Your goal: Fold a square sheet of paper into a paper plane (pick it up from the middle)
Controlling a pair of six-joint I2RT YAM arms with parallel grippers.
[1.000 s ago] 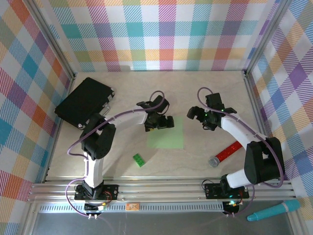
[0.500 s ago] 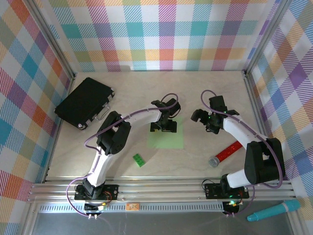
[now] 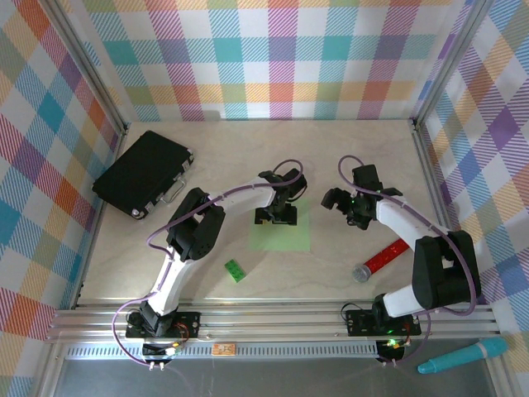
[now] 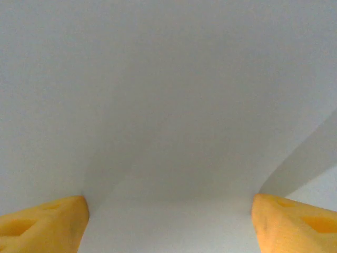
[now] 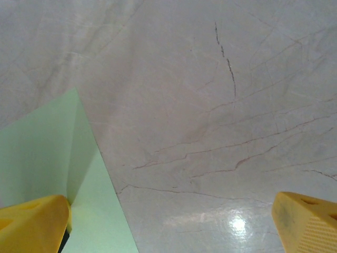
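I'm seeing the left tool (image 3: 275,217) sitting open over the middle of the square sheet of paper (image 3: 285,237), which is lying flat mid table (image 3: 347,149), with the right tool (image 3: 340,207) hanging open beside it, and the green brick (image 3: 235,270) and red pen (image 3: 383,258) lying well apart.

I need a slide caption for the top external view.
Left gripper over the middle of the green paper sheet; right gripper open beside it.

A black case (image 3: 142,173) lies flat near the far left corner of the pale table (image 3: 248,149), a small bright-green brick (image 3: 235,270) sits toward the near metal rail (image 3: 281,318), a red tube (image 3: 382,259) with a grey cap lies slanted at the right, and a teal marker (image 3: 463,355) rests beyond that rail.
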